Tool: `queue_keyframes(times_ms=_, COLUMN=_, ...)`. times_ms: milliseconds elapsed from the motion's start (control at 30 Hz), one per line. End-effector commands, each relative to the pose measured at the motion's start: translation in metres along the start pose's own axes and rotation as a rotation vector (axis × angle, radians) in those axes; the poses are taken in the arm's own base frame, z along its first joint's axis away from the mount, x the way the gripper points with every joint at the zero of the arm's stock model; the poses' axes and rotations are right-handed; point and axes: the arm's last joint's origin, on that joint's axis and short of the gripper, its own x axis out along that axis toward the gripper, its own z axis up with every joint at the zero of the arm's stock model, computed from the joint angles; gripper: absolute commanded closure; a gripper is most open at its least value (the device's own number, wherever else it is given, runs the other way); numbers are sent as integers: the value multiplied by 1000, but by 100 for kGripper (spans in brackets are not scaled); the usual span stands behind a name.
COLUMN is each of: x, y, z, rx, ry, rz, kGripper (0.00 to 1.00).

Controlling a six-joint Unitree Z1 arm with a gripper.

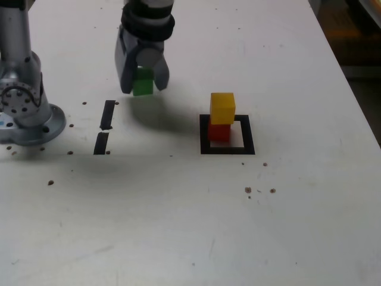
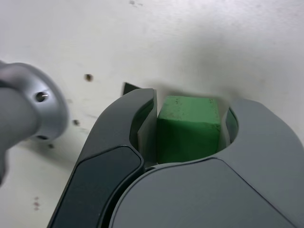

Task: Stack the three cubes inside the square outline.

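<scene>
While tool (image 1: 143, 80) grips green cube (image 1: 143, 83) | table (image 1: 297, 238) bare around stack

Three small solid-coloured cubes are in sight, one of each colour: one green cube (image 1: 143, 83) (image 2: 189, 128), one yellow cube (image 1: 222, 108) and one red cube (image 1: 219, 131). There is one square outline of black tape with a white centre (image 1: 228, 148). Two short black tape strips lie on the white counter (image 1: 178, 226): one strip (image 1: 108, 114) farther back, one strip (image 1: 102, 143) nearer the front. One grey robot arm base (image 1: 24, 113) stands at the exterior view's left, and one dark grey pincer (image 1: 143, 80) (image 2: 190, 137) with two jaws. Small dark specks dot the counter, too scattered and faint to count exactly.
</scene>
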Motion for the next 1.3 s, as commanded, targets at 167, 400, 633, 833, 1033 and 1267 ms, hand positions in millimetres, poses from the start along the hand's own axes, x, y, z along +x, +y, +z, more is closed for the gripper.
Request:
queue_keyframes(times_ms=167, x=-95, y=-21, z=-33, rx=127, ry=-87, rz=50, kGripper=77)
queue_keyframes(times_ms=400, x=-147, y=-65, z=-30, rx=267, ry=-241, rz=30, kGripper=78)
queue_keyframes(times_ms=633, x=-155, y=-101, z=3, rx=333, ry=-245, rz=10, kGripper=78)
queue_keyframes(times_ms=833, x=-155, y=-112, z=14, rx=350, ry=-248, rz=18, kGripper=78)
queue_keyframes(times_ms=1033, x=-136, y=-115, z=32, rx=344, ry=-167, rz=34, kGripper=78)
queue_keyframes(times_ms=1267, x=-114, y=-113, z=50, rx=312, ry=-126, rz=34, kGripper=78)
